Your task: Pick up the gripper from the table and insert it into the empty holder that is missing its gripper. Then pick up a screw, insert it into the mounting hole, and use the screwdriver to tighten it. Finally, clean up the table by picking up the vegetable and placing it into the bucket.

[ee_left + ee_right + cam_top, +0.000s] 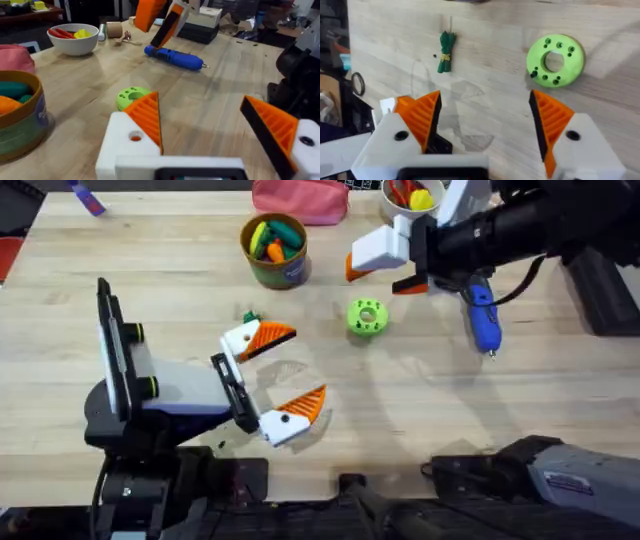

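Nearest, the spread, empty right gripper (485, 125) hovers to the right of the slim green leafy toy vegetable (446, 51), ahead of its fingertips. A skewed descent could nudge it aside, away from the olive-green round bucket (274, 250).

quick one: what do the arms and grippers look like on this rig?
Both grippers, left gripper and right gripper, have blocky white finger mounts tipped with orange ribbed wedge pads, each mount with a dark screw hole. The arm links are black; the left arm carries a white wrist housing and green-ringed knobs. A black cable trails by the right arm.
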`<action>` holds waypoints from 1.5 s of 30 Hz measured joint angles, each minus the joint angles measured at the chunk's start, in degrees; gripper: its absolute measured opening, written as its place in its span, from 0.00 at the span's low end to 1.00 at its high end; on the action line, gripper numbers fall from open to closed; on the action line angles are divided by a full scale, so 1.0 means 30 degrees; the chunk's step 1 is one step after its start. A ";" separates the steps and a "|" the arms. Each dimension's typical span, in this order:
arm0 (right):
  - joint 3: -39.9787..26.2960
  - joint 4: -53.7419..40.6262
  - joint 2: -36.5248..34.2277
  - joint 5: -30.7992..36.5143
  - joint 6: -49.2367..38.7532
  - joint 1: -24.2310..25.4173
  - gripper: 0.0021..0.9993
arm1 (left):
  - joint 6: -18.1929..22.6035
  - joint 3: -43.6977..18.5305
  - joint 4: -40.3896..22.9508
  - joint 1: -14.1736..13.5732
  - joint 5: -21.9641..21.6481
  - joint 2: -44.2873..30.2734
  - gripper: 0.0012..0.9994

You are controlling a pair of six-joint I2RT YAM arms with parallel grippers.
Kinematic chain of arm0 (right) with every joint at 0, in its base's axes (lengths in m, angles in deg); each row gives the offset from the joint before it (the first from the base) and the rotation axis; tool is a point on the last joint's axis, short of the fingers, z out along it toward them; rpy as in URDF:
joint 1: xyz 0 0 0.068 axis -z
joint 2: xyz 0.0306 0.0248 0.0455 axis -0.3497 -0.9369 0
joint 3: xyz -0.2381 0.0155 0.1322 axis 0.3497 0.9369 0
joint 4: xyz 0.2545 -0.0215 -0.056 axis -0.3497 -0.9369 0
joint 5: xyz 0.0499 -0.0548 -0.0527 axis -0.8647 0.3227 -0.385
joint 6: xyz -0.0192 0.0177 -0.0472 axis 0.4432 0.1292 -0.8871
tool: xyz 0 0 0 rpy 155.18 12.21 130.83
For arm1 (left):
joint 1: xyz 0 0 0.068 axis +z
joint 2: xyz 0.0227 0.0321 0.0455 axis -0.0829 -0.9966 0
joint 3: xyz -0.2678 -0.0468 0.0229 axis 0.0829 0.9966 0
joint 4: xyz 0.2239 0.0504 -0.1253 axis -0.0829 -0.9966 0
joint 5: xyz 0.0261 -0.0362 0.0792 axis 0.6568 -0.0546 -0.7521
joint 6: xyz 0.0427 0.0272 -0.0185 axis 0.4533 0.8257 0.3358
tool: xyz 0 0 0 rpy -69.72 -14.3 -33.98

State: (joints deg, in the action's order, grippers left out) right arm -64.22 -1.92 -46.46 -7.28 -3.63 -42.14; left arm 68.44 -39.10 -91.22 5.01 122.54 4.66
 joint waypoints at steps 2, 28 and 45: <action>0.0000 -0.0226 0.0000 0.0069 -0.0191 0.0000 0.95 | 0.0000 0.0000 0.0005 0.0000 0.0000 0.0000 0.99; -0.3872 -0.6305 -0.0433 0.8264 0.2336 -0.3935 0.94 | 0.0000 0.0000 0.0006 0.0000 -0.0003 -0.0001 0.99; -0.5304 -0.6087 -0.7020 0.9906 0.8103 -0.5238 0.85 | 0.0000 0.0000 0.0000 0.0000 -0.0005 0.0000 0.99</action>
State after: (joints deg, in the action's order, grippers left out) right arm -80.13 -20.18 -67.52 22.44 20.68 -57.85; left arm 68.44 -39.10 -91.22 5.01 122.52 4.66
